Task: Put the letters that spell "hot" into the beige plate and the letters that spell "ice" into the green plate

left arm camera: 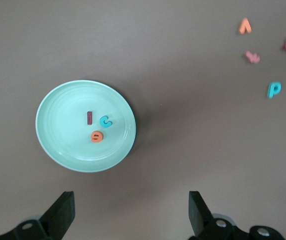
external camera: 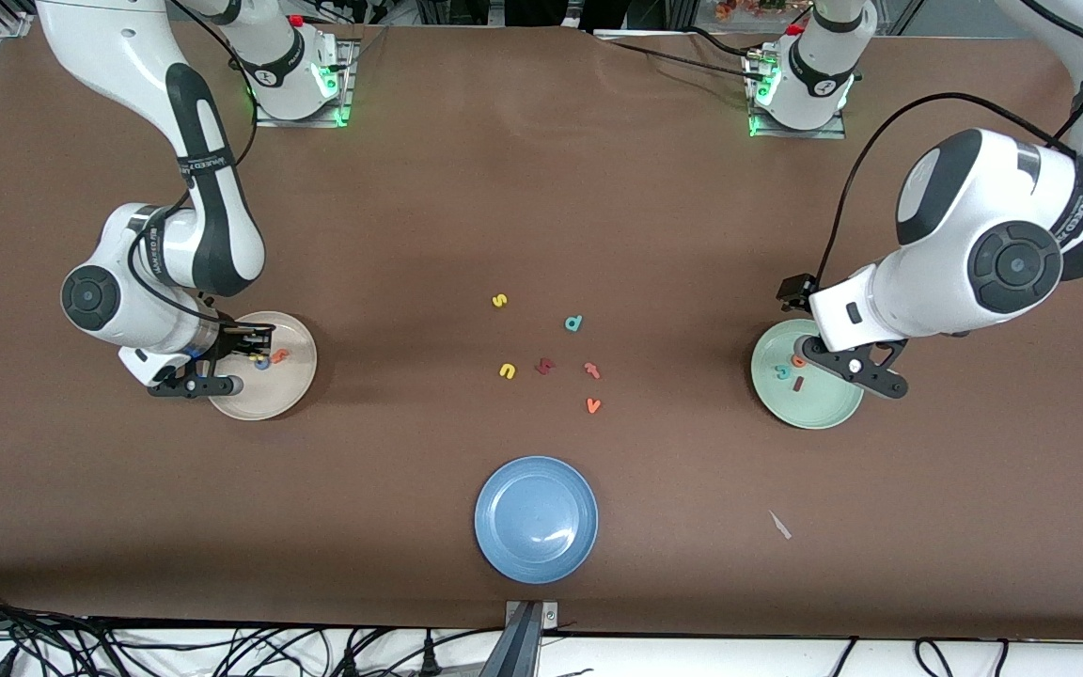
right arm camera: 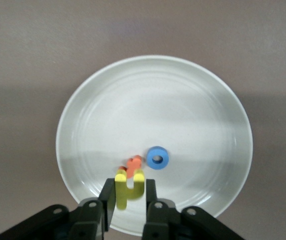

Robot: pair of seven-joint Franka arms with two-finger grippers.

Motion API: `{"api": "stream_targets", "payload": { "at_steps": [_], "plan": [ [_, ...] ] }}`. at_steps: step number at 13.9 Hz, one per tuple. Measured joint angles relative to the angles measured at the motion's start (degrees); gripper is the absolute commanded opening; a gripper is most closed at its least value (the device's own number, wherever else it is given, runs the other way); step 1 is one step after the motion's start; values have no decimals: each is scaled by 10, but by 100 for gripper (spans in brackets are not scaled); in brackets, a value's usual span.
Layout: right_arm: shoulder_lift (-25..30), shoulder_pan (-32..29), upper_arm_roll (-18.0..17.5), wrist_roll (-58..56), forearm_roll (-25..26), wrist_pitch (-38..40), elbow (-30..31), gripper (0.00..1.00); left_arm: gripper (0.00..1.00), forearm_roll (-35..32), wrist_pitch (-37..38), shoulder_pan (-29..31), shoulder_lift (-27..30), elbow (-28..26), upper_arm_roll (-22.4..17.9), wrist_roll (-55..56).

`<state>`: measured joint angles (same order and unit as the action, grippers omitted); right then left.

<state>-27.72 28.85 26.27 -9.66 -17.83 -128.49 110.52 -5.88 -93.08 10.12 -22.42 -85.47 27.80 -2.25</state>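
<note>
The beige plate (external camera: 269, 397) (right arm camera: 153, 100) lies toward the right arm's end of the table. A blue "o" (right arm camera: 157, 158) (external camera: 262, 363) and an orange "t" (right arm camera: 133, 164) (external camera: 280, 355) lie in it. My right gripper (right arm camera: 129, 186) (external camera: 245, 354) hangs low over this plate, its fingers opening to let go of the yellow "h" (right arm camera: 129, 190). The green plate (external camera: 819, 402) (left arm camera: 68, 140) holds the dark red "i" (left arm camera: 89, 118), teal "c" (left arm camera: 105, 121) and orange "e" (left arm camera: 97, 136). My left gripper (left arm camera: 131, 202) (external camera: 856, 365) hovers open and empty by this plate's rim.
An empty blue plate (external camera: 536, 519) sits nearest the front camera. Loose letters lie mid-table: yellow "s" (external camera: 500, 301), teal "d" (external camera: 574, 323), yellow "u" (external camera: 507, 370), a dark red letter (external camera: 545, 366), a pinkish one (external camera: 592, 369), orange "v" (external camera: 593, 405). A pale scrap (external camera: 779, 525) lies apart.
</note>
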Motion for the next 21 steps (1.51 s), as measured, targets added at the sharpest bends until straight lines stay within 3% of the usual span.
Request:
{"api": "stream_targets", "payload": {
  "at_steps": [3, 6, 9, 14, 15, 19, 21],
  "plan": [
    [1, 5, -3, 19, 0, 24, -28, 100, 100, 0, 11, -6, 43, 7, -26, 44],
    [2, 3, -1, 30, -1, 86, -67, 100, 100, 8, 21, -47, 115, 6, -146, 43],
    [3, -3, 6, 31, -1, 141, -103, 100, 100, 59, 26, -106, 178, -24, -238, 42],
    [4, -17, 6, 36, -1, 219, -161, 100, 100, 62, -4, -140, 231, -83, -259, 46],
    [11, -30, -10, 41, 2, 220, -164, 100, 100, 62, -4, -140, 232, -88, -259, 46],
    [104, -202, -195, 49, 92, 234, -155, 100, 100, 62, -3, -141, 234, -92, -249, 46],
    [167, -230, -218, 48, 141, 269, -140, 100, 100, 62, 0, -131, 236, -92, -237, 46]
  ]
}}
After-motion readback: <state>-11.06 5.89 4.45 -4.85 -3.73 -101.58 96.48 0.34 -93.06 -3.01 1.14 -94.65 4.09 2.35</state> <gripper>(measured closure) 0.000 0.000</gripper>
